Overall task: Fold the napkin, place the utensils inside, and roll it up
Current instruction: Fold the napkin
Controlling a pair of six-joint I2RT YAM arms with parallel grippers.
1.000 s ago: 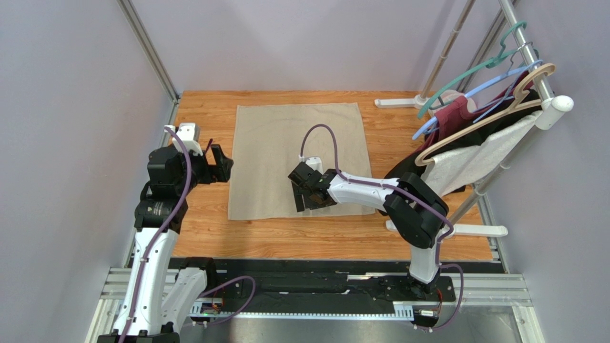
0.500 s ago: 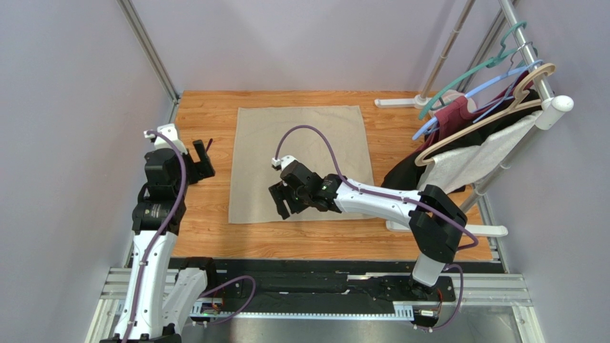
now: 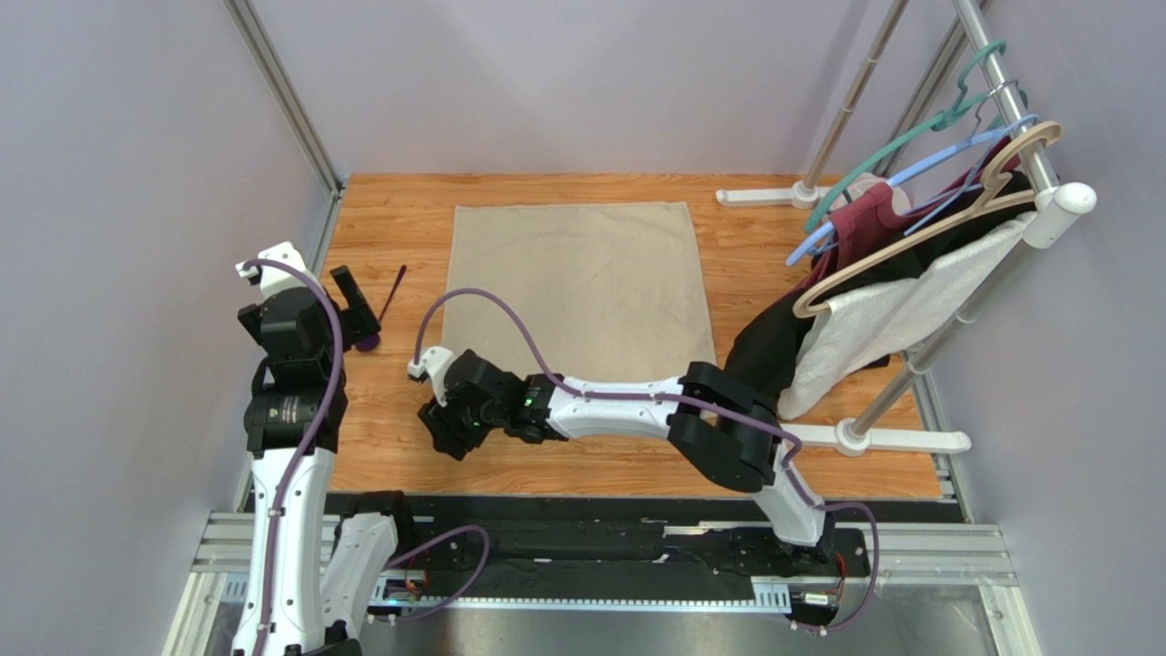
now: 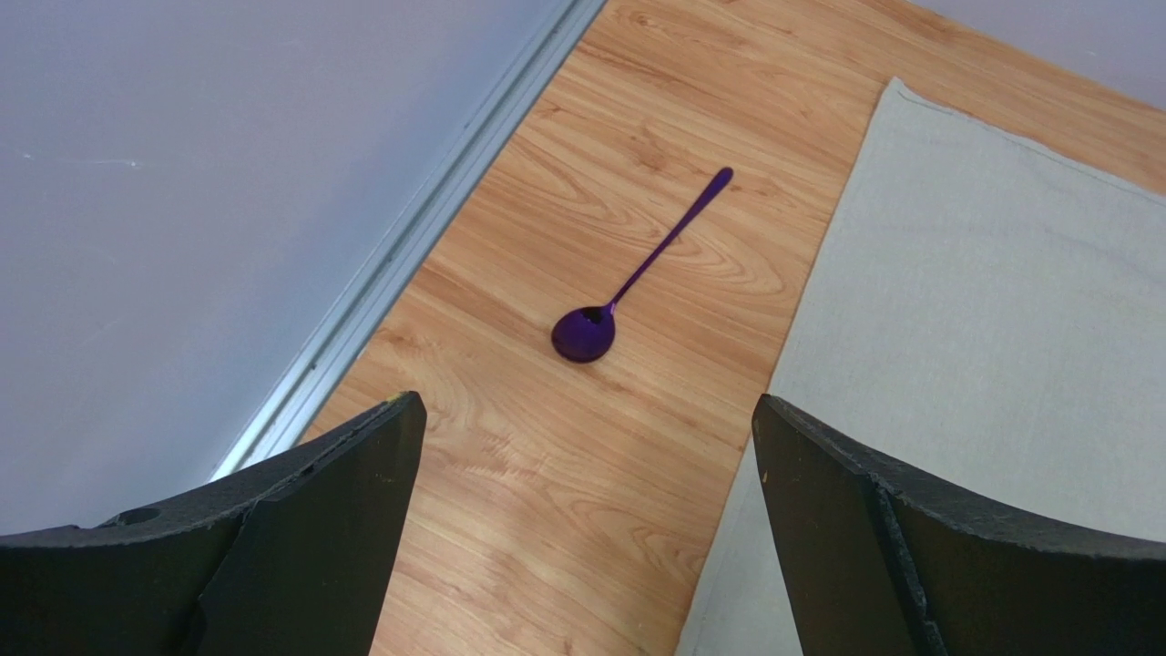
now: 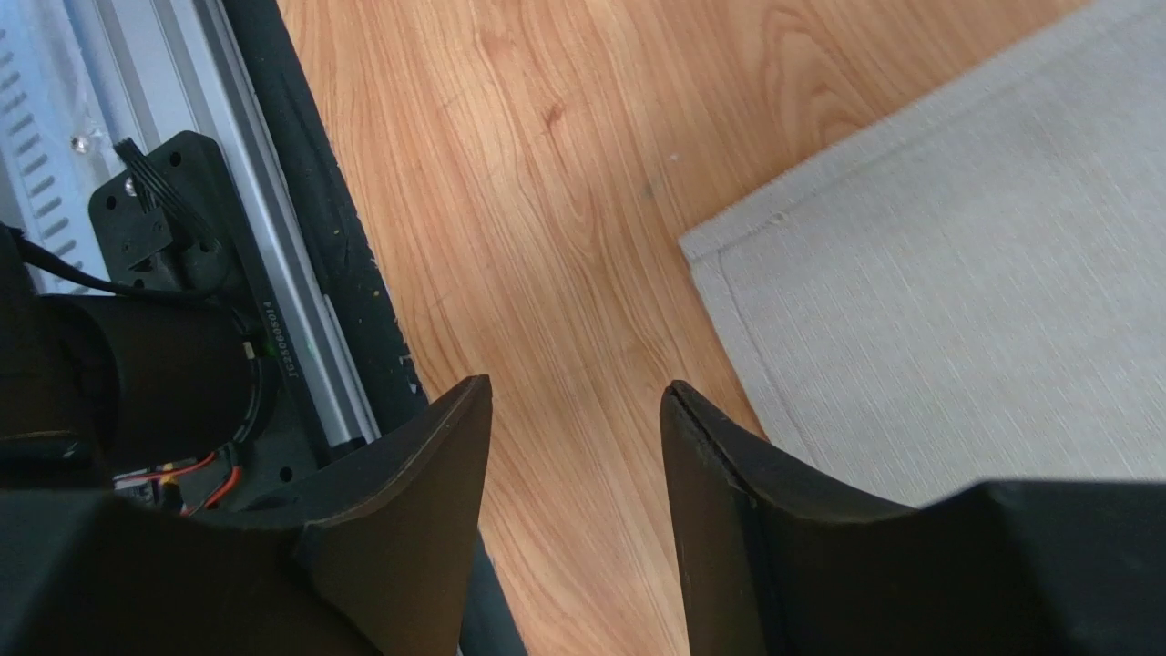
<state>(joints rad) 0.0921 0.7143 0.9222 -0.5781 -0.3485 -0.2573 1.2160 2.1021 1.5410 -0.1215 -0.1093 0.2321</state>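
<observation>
- The wooden table [image 3: 383,205] fills the floor of the cell, with grey walls on three sides.
- A clothes rack [image 3: 1006,130] stands at the right edge. It carries coloured hangers and white, maroon and dark garments.
- The napkin [image 3: 575,294] lies spread flat and unfolded in the middle of the table. It is a single beige square with its edges roughly square to the table.
- The right arm stretches low across the near side of the table, towards the left.
- The right gripper [image 3: 445,427] sits at the napkin's near left corner. In its wrist camera the fingers [image 5: 411,465] stand partly apart, with bare wood in the gap. The cloth corner [image 5: 958,315] lies flat just past them and off to one side.
- The left arm stands up by the left wall.
- The left gripper [image 3: 353,308] hangs over the wood between the wall rail and the cloth. Its jaws are spread wide with nothing between them.
- A slim purple spoon [image 4: 654,253] lies on bare wood beyond those jaws, beside the napkin's left edge but apart from it. Its bowl points towards the gripper.
</observation>
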